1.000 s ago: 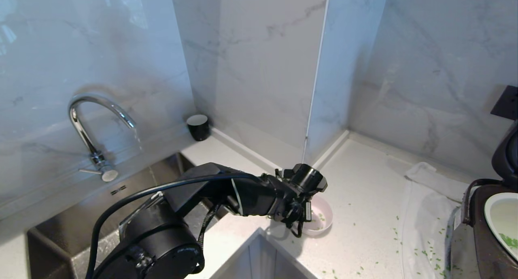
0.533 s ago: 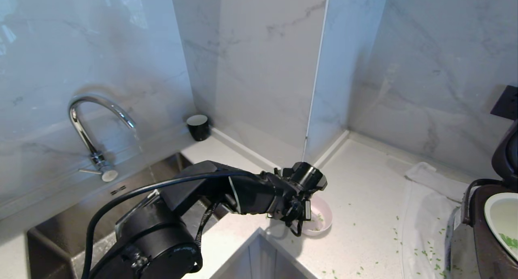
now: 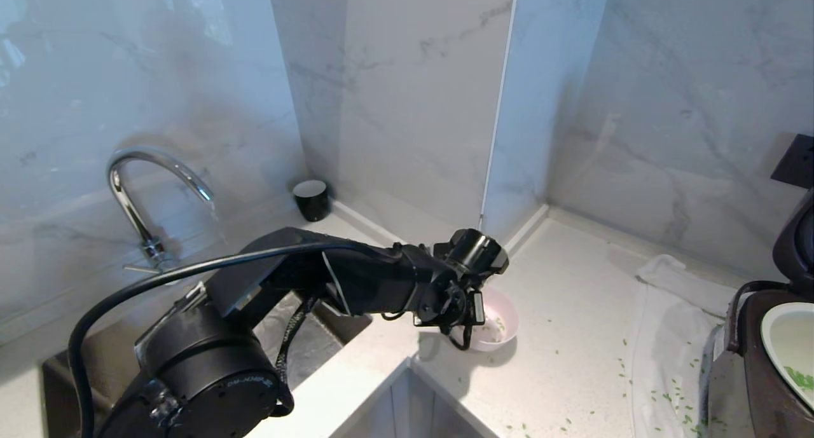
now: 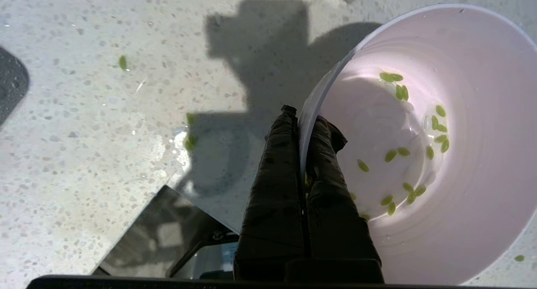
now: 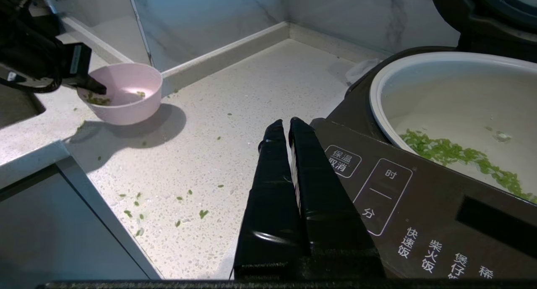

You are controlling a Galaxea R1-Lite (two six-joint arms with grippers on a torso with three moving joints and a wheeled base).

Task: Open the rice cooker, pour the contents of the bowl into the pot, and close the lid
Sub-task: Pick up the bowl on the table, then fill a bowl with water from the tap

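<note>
Left pincer [image 4: 303, 117] is clamped on the near rim of the small pale pink bowl [image 4: 461, 125], which sits at its 3 o'clock above the speckled white worktop [image 3: 572, 336]. A few green bits [image 4: 402, 151] cling inside. Right pincer [image 5: 287, 127], fingers pressed together, hangs by the dark brown rice cooker [image 5: 419, 205].

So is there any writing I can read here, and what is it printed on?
All of it stands on the rice cooker's control panel, seen from the right wrist:
"保温 取消", on a button.
"时" over "分", on the tall button.
"快速饭" and "柴火饭", along the panel's edge.
Two more labels beside them are cut off.
A small mark on the left arm is too blurred to read.
</note>
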